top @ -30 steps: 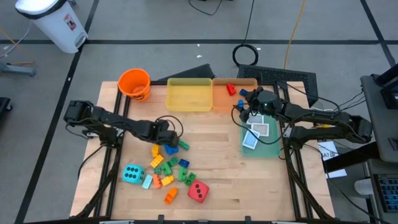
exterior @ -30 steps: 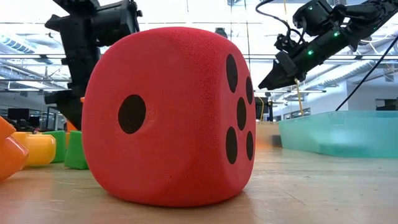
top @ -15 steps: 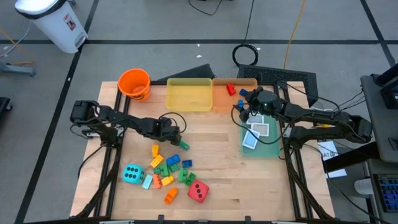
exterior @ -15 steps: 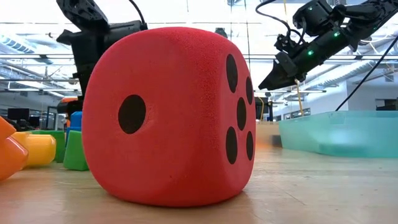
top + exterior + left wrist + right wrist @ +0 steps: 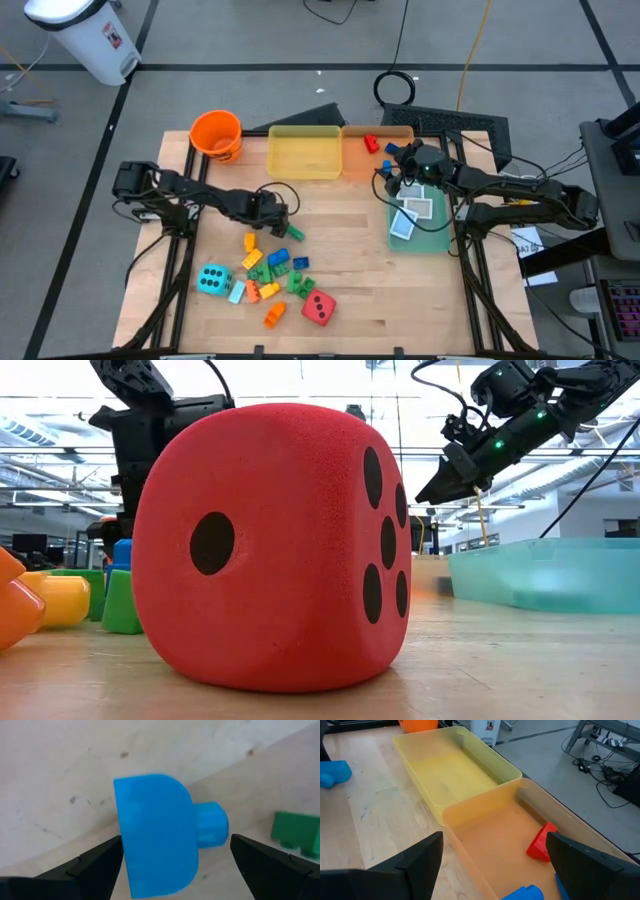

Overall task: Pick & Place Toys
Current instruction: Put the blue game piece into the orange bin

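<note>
Since a second ago your left gripper (image 5: 175,865) has slid off the pile to straddle the blue brick (image 5: 157,835) on the table (image 5: 350,280), fingers apart, ready to close. Your right gripper (image 5: 492,857) waits spread over the orange tray (image 5: 485,840), holding nothing, a red brick (image 5: 541,842) just beyond it.

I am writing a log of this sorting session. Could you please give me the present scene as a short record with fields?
left gripper: left gripper open, low over the table, fingers either side of a blue plastic brick; contact cannot be told
right gripper: right gripper open, raised above the orange flat tray, holding nothing
orange tray contents: a red plastic brick and a blue piece
yellow flat tray: nothing seen inside
green flat tray: white playing cards
loose toys: pile of small bricks, cyan soft die, red soft die
</note>
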Tool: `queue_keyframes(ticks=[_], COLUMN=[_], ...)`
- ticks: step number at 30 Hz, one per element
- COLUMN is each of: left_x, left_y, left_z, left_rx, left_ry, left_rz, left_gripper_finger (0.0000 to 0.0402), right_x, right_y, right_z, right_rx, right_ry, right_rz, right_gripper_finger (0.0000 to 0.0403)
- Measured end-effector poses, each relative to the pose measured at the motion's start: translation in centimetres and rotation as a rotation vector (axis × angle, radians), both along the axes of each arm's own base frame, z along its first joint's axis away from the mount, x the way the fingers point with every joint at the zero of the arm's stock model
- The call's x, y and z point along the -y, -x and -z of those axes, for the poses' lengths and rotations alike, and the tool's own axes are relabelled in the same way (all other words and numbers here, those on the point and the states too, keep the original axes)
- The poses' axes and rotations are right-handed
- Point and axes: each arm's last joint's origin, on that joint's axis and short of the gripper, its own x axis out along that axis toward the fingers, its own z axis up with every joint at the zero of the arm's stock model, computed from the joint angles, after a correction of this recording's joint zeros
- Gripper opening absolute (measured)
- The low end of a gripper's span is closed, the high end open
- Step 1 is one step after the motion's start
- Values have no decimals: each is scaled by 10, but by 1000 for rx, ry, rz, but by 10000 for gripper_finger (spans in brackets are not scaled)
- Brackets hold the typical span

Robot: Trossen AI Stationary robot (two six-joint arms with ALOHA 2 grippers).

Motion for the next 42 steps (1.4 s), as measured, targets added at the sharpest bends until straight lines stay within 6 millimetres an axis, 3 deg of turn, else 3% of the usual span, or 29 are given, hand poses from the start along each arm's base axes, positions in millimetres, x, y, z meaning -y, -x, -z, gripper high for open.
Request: queue_keyframes(ticks=[6,12,26,33,42], left_x=[-1,-1,-3,-5,-1], left_y=[0,0,-5,-33,-83], left_z=[1,1,-6,-36,-88], left_rx=[-4,-5,29,167,601], left_ry=[-22,-21,-74,-165,-243], left_rz=[-31,-26,-8,100,461], left_gripper_finger=[352,258,258,258,258], right_x=[0,0,0,-1,-14], right_y=[0,0,0,-1,-8], right_z=[0,0,0,0,-1], right_rx=[0,0,1,5,50], right_ry=[0,0,-2,-15,-74], right_rz=[0,0,1,-58,-417], right_gripper_finger=[320,320,320,320,320])
